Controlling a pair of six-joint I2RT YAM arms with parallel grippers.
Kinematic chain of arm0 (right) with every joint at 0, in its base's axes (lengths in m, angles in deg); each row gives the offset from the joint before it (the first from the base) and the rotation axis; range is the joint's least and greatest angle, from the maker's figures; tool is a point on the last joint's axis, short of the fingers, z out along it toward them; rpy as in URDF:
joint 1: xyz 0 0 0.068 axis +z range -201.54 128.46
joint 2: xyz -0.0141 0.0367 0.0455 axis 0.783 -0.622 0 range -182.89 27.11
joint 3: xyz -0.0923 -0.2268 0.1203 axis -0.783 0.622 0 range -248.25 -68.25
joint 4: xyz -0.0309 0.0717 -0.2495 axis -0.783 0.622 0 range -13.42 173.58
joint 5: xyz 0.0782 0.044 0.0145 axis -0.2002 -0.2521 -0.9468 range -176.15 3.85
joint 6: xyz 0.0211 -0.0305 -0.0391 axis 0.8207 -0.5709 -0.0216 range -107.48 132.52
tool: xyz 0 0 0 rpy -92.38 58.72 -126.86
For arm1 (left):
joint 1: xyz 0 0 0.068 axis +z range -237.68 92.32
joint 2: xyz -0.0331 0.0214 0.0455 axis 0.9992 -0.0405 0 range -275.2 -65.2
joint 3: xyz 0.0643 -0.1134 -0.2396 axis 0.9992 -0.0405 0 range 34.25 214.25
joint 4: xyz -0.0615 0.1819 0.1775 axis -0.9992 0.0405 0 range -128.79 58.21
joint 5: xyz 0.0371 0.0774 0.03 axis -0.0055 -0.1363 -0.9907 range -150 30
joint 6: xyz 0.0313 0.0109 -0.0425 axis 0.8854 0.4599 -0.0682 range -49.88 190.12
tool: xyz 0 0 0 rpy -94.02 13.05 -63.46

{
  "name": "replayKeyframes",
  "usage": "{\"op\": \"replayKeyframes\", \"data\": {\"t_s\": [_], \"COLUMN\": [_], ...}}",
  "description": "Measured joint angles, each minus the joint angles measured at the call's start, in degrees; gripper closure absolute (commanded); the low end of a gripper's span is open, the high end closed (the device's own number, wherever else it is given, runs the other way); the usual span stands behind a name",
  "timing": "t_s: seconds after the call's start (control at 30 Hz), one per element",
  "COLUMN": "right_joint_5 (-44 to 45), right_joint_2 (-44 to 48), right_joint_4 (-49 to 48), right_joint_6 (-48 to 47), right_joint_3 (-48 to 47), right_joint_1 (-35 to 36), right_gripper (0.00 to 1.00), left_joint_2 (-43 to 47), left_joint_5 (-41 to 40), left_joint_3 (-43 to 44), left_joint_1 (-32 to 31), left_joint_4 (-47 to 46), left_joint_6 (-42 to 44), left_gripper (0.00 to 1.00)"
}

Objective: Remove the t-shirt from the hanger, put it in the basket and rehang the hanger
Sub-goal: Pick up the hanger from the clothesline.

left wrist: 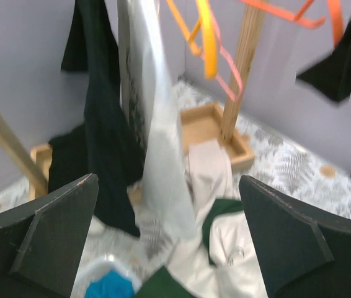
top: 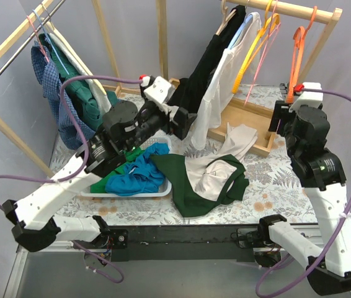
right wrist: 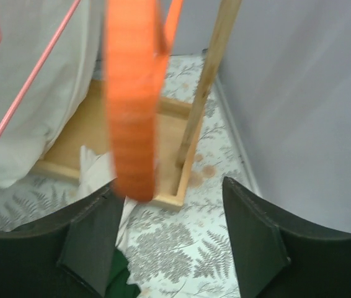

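Over the fern-print table (top: pixel 275 186), the left gripper (left wrist: pixel 168 180) and right gripper (right wrist: pixel 168 185) gape empty, with the white t-shirt (top: pixel 216 93) at one o'clock still hung.

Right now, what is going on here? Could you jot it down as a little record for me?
left gripper: open, empty, facing the hanging clothes
right gripper: open, empty, by the lower end of the orange hanger
white t-shirt: hanging from the rail, next to a black garment
tray: holds blue and green clothes
table: a green shirt lies loose on it
task: not yet done
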Motion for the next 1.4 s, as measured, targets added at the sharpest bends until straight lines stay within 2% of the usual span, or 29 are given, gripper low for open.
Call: {"op": "replayKeyframes", "data": {"t_s": [0.03, 0.13, 0.2, 0.43, 0.57, 0.7, 1.0, 1.4], "right_joint_5": [-1.7, -5.66, -8.2, -14.93, -16.85, -18.01, -19.21, -18.69], "right_joint_2": [1.25, 3.02, 4.2, 8.0, 10.64, 12.09, 12.46, 12.35], "right_joint_4": [0.85, 2.14, 2.75, 5.31, 5.22, 5.2, 4.9, 4.87], "right_joint_6": [1.01, 3.32, 4.7, 7.76, 8.46, 8.79, 8.98, 8.92], "right_joint_3": [1.46, 4.96, 7.93, 15.56, 15.78, 16.44, 17.94, 17.94], "right_joint_1": [0.0, 0.0, 0.0, 0.0, 0.0, 0.0, 0.0, 0.0], "right_gripper": [0.32, 0.36, 0.36, 0.37, 0.38, 0.39, 0.39, 0.39], "left_joint_2": [-1.77, -6.97, -11.26, -26.84, -32.74, -36.24, -39.74, -40.15], "left_joint_5": [0.46, 2.25, 3.34, 4.59, 4.63, 5.03, 7.82, 15.04], "left_joint_3": [1.68, 6.51, 10.97, 28.87, 34.36, 36.11, 41.27, 41.53], "left_joint_1": [0.0, -0.02, 0.0, 0.44, 1.81, 4.15, 8.35, 9.77], "left_joint_4": [-1.86, -6.47, -8.63, -11.54, -11.5, -11.37, -9.86, -7.5], "left_joint_6": [0.48, 1.88, 2.78, 4.02, 3.28, 1.62, -0.26, -1.49], "left_gripper": [0.09, 0.25, 0.31, 0.35, 0.39, 0.44, 0.44, 0.48]}}
